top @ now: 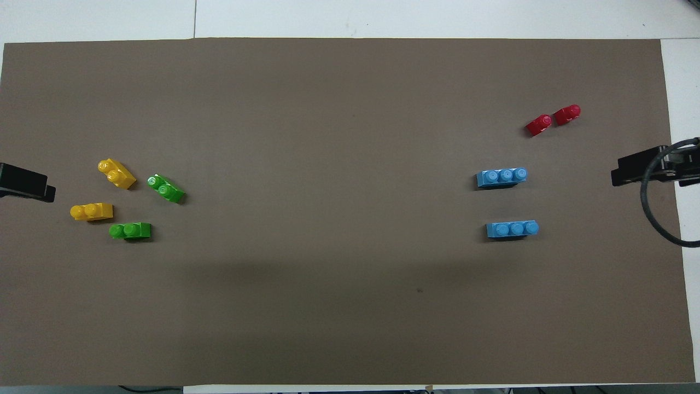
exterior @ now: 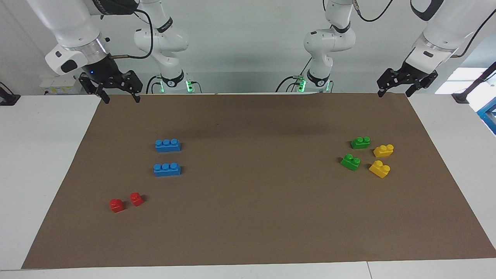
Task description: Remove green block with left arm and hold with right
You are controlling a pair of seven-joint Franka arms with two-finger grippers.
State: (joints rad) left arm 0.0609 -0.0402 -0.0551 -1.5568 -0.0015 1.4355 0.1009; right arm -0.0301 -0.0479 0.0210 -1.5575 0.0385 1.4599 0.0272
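Note:
Two green blocks lie apart on the brown mat toward the left arm's end. One green block [exterior: 360, 142] [top: 130, 231] is nearer to the robots, and the other green block [exterior: 350, 161] [top: 165, 189] lies farther from them and is turned at an angle. My left gripper [exterior: 395, 93] [top: 24, 183] is open and empty, raised over the mat's edge near the middle of that end, apart from both blocks. My right gripper [exterior: 121, 99] [top: 645, 169] is open and empty, raised over the mat's edge at the right arm's end.
Two yellow bricks [exterior: 383, 150] [exterior: 379, 169] lie beside the green blocks, closer to the table's end. Two blue three-stud bricks [exterior: 167, 145] [exterior: 167, 169] and two small red bricks [exterior: 116, 205] [exterior: 136, 198] lie toward the right arm's end. The brown mat [exterior: 255, 217] covers the table.

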